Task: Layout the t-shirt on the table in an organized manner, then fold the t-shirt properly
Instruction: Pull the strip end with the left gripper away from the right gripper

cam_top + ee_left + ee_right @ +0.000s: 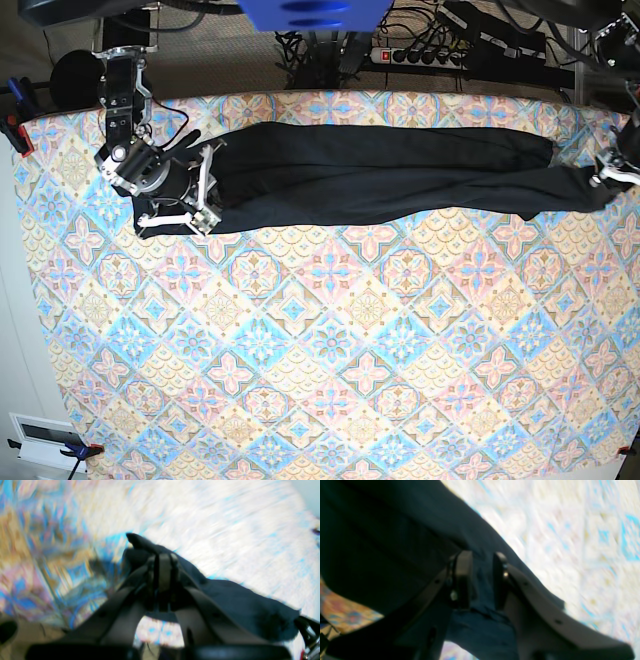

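Your left claw [163,572] is clamped together on the t-shirt [380,172]. Your right claw [481,578] is part open over its opposite end. It spans the bench [330,340].

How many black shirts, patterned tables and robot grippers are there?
Shirt: 1
Table: 1
Grippers: 2, the left gripper and the right gripper, the left shut on the shirt, the right part open over it
Total: 4
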`<action>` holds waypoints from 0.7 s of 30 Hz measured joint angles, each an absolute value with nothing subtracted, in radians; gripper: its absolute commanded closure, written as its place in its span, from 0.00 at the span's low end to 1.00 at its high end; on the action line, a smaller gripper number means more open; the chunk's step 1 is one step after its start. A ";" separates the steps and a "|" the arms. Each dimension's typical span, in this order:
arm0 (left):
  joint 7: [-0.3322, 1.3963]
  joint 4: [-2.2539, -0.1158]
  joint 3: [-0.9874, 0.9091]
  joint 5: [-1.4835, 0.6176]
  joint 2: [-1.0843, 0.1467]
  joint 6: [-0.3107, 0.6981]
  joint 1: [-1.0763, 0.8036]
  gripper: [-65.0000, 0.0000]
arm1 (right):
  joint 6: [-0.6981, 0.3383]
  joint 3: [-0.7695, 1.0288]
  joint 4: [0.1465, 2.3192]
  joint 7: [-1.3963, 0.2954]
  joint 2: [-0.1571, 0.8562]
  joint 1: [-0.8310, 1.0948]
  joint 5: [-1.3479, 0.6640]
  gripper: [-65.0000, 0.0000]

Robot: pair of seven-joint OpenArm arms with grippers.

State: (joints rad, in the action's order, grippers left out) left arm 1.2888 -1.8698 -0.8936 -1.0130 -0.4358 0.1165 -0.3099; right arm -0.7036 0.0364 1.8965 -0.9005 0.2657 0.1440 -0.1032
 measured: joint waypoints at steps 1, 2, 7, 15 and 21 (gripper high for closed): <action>1.291 -1.856 -0.870 -1.014 -0.429 0.118 -0.309 1.00 | -0.704 0.029 1.896 -0.906 0.267 0.143 -0.089 0.78; 1.291 -1.842 -0.843 -1.019 -0.422 0.121 -0.302 1.00 | -0.703 0.028 1.896 -0.907 0.270 0.142 -0.084 0.78; 1.285 -1.814 -0.736 -0.906 -0.418 0.121 -0.284 1.00 | -0.701 -0.001 1.897 -0.907 0.269 0.144 -0.085 0.75; 1.189 -1.813 -0.602 -0.691 -0.415 0.116 -0.279 0.77 | -0.700 -0.028 1.869 -0.904 0.244 0.009 -0.089 0.61; 1.190 -1.813 -0.607 -0.686 -0.392 0.121 -0.279 0.49 | -0.703 -0.061 1.734 -0.917 0.244 -0.057 -0.082 0.60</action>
